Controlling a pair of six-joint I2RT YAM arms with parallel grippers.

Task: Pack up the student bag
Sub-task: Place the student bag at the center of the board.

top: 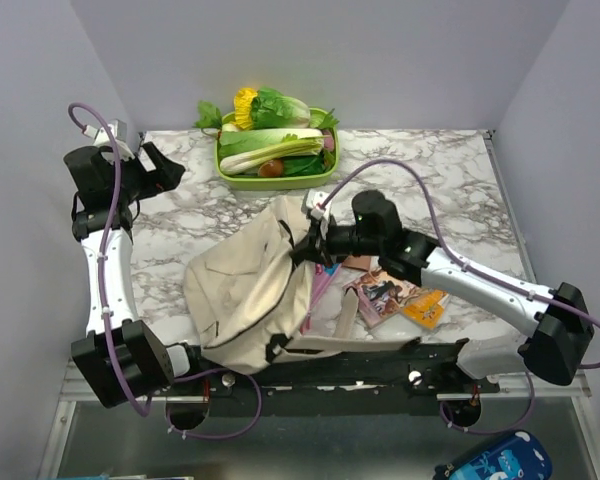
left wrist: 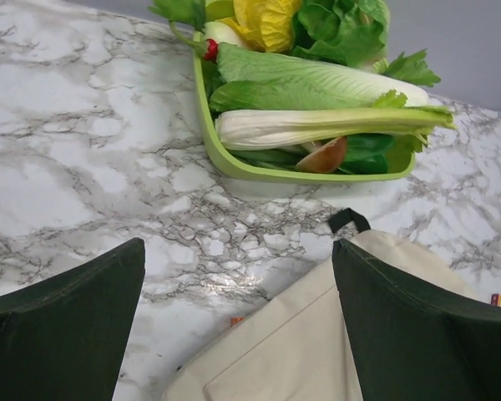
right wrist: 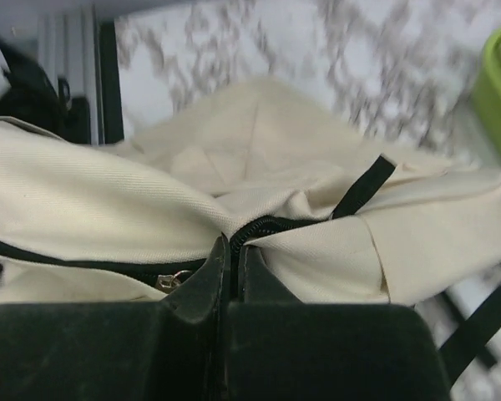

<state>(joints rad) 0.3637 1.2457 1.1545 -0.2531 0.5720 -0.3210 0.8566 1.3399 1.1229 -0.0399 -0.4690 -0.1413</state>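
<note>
A blue patterned object (top: 495, 462) lies nearest, below the front rail and off the marble tabletop (top: 450, 165); what it is I cannot tell. Just past the rail, between my two arm bases, the student bag (top: 245, 295) slumps on the tabletop's near half. Its cream canvas is crumpled and one wide strap trails right along the near edge.

My right fingers (top: 306, 246) are clenched on the bag at its upper right corner, pinching the canvas beside the black zipper track. In the right wrist view the two pads meet with cloth drawn tight between them, and a metal zipper pull (right wrist: 177, 279) sits just left of them. Something pink (top: 325, 282) shows at the bag's right edge, below my right wrist.

Right of the bag, a glossy booklet (top: 378, 293) lies flat with an orange packet (top: 427, 308) just beside it.

Farther back on the left, my left fingers (top: 165, 168) hang above the marble, spread wide and holding nothing, well apart from the bag. Their wrist view looks over the bag's black top loop toward the far edge. There a lime-green tray (top: 272, 183) sits heaped with leafy vegetables (top: 280, 145), pale stalks lying across it.
</note>
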